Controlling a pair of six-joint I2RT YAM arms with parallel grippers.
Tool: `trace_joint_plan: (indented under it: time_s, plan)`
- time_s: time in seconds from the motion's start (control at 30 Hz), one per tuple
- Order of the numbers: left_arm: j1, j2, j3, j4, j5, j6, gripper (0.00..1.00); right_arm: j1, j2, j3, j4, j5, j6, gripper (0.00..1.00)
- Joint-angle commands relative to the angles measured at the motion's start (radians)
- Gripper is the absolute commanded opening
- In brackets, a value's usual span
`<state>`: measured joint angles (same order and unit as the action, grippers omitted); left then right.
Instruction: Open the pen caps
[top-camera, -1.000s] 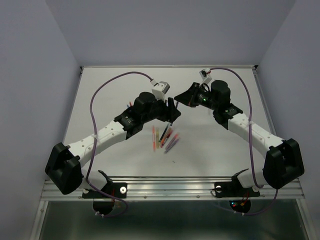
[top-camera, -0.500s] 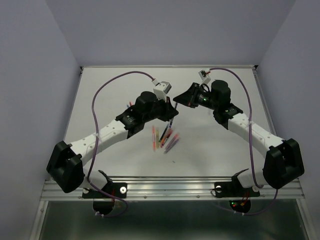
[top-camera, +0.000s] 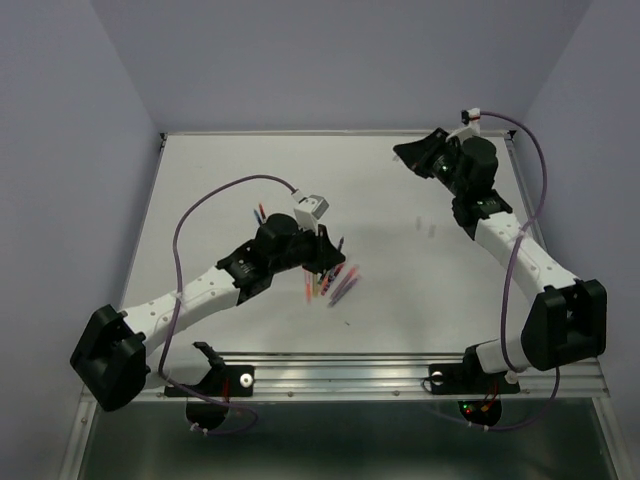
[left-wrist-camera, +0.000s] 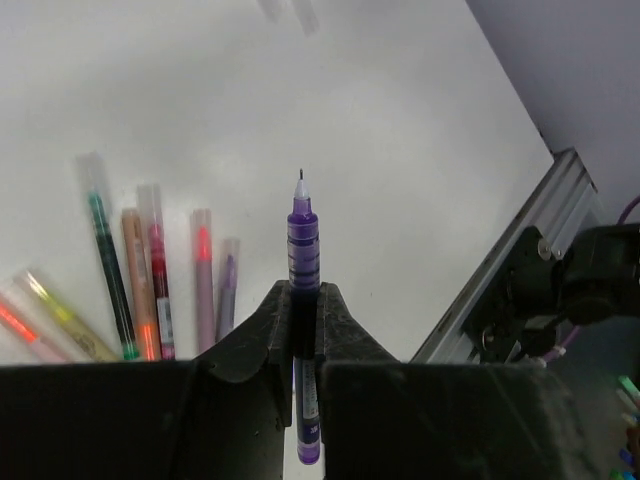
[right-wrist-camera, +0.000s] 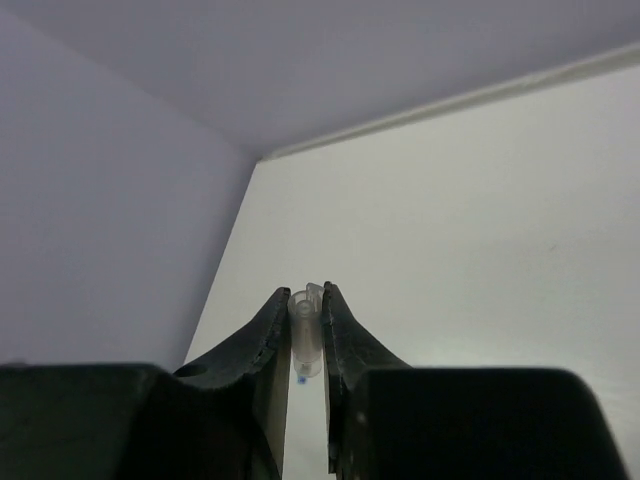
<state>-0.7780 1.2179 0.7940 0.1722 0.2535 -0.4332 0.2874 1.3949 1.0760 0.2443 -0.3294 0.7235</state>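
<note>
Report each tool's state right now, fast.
Left tool: closed on the purple pen, its tip bare.
Right tool: closed on the clear cap.

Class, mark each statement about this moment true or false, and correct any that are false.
1. The left gripper grips a purple pen whose writing tip is bare. True.
2. The right gripper is open and empty. False: it is shut on a clear cap.
3. Several pens lie on the table beside the held pen. True.
4. The two grippers touch each other. False: the top view shows them well apart, with the right one near the table's far right corner and the left one by the pens.
</note>
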Motion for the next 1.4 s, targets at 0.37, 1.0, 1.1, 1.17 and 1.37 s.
trace_joint_plan:
  time_s: [0.37,1.0,1.1,1.17,1.37]
  plan:
    - [0.055,0.026,0.086,-0.347,-0.387,-0.174,0.0,-0.111,0.056,-0.017,-0.288,0.261,-0.219,0.01]
    - [0.548,0.279,0.148,-0.385,-0.396,-0.216,0.0,-0.111,0.26,-0.071,-0.41,0.547,-0.295,0.14]
    - [0.571,0.334,0.163,-0.379,-0.405,-0.229,0.0,-0.111,0.279,-0.071,-0.415,0.537,-0.291,0.16]
    - [0.58,0.345,0.156,-0.352,-0.399,-0.228,0.0,-0.111,0.285,-0.073,-0.416,0.536,-0.288,0.17]
    - [0.588,0.411,0.191,-0.333,-0.398,-0.225,0.0,-0.111,0.282,-0.071,-0.422,0.55,-0.283,0.27]
